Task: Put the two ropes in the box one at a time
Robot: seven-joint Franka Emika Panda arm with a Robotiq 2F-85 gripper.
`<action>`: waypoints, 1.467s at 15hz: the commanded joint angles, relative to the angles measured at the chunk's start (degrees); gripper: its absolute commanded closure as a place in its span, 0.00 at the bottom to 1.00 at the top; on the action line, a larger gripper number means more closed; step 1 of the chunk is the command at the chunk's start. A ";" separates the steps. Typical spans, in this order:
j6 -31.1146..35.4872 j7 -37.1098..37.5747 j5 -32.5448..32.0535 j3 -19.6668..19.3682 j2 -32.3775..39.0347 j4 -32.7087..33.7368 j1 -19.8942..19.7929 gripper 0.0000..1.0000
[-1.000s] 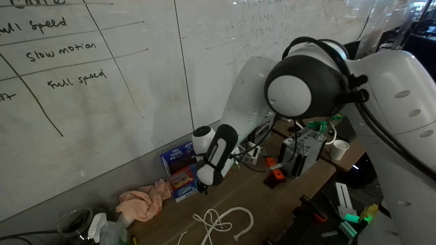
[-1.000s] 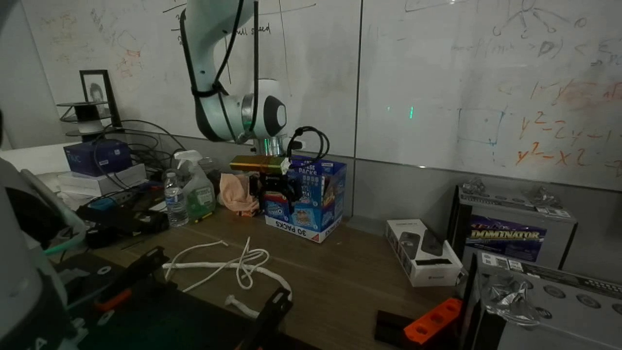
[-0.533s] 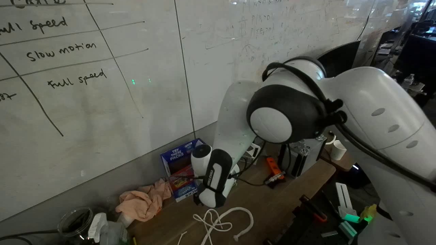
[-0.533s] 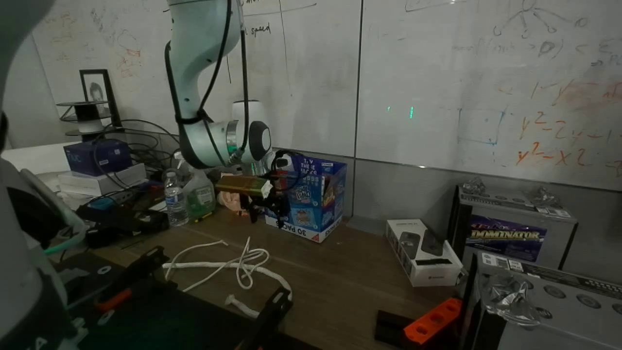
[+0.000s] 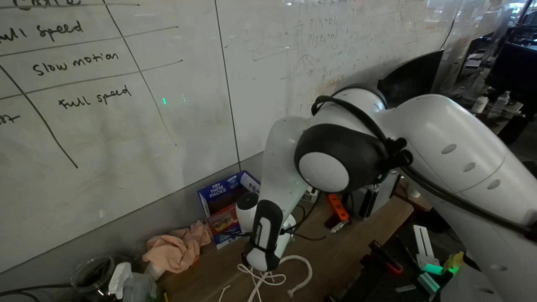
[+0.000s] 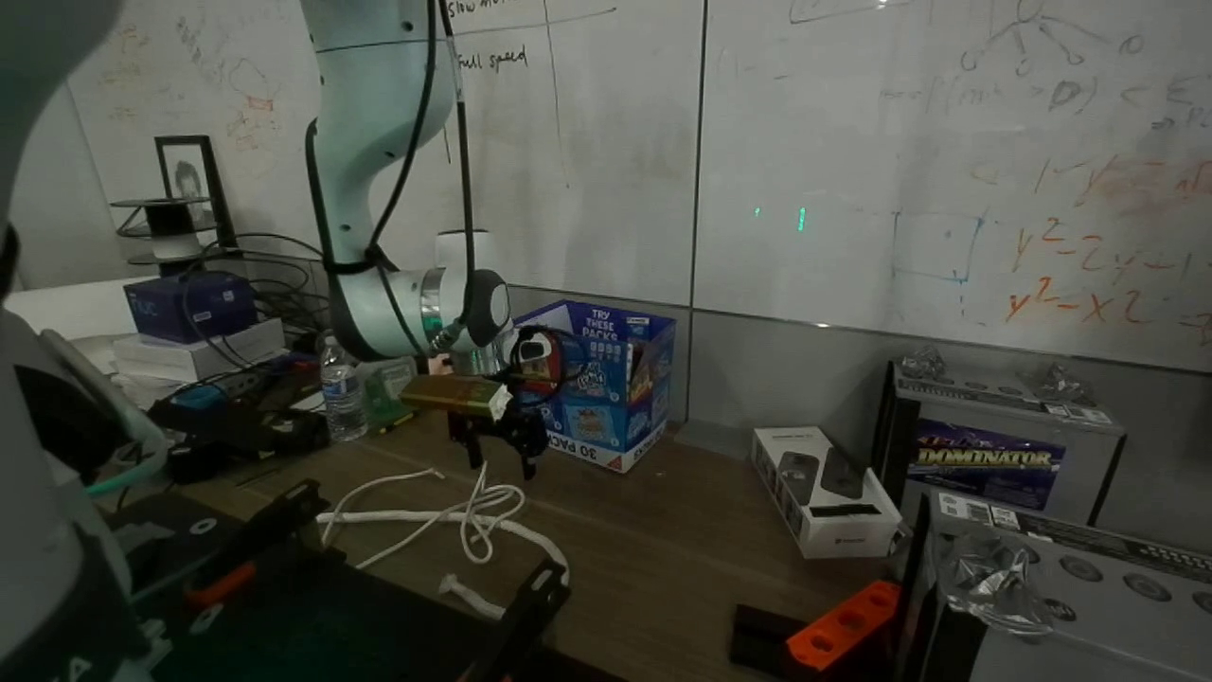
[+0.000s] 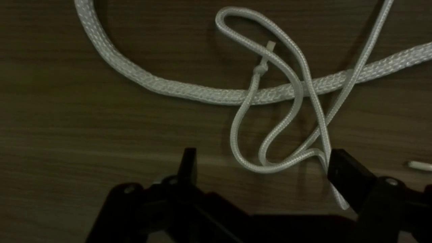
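Whiteboard point(image 5: 188, 109) lettered "Slow motion", blue cardboard box point(image 6: 598, 417) "TRY THESE PACKS", purple label point(image 6: 985, 464) "DOMINATOR"; end effector point(image 6: 502, 467), fingers point(image 7: 188, 165) spread, hangs over thin white rope point(image 7: 298, 92) looped across thick white rope point(image 7: 202, 93) on counter point(image 7: 101, 141).

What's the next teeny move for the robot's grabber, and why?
I'd probably bring the gripper down a little toward the thin rope. It is open, and in the wrist view some of that rope's loops show in its gap. In an exterior view it seems to hang above the table, so closing now would likely miss.
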 commanded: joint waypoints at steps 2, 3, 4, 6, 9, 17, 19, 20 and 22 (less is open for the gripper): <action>0.46 -3.77 1.41 1.89 2.36 1.79 -2.58 0.00; 0.28 -4.14 1.48 2.05 2.96 2.25 -2.92 0.00; -0.10 -4.69 1.55 2.52 3.36 2.65 -3.44 0.00; -0.42 -5.24 1.56 2.76 4.60 3.72 -3.78 0.00; -1.16 -5.85 1.53 3.09 5.95 5.35 -3.95 0.00; -3.32 -6.31 1.55 3.51 8.83 8.98 -4.27 0.00; -3.62 -6.29 1.48 3.44 9.35 9.59 -4.28 0.00; -3.74 -6.33 1.48 3.50 9.46 9.77 -4.37 0.00; -4.09 -6.37 1.46 3.53 9.81 10.26 -4.47 0.00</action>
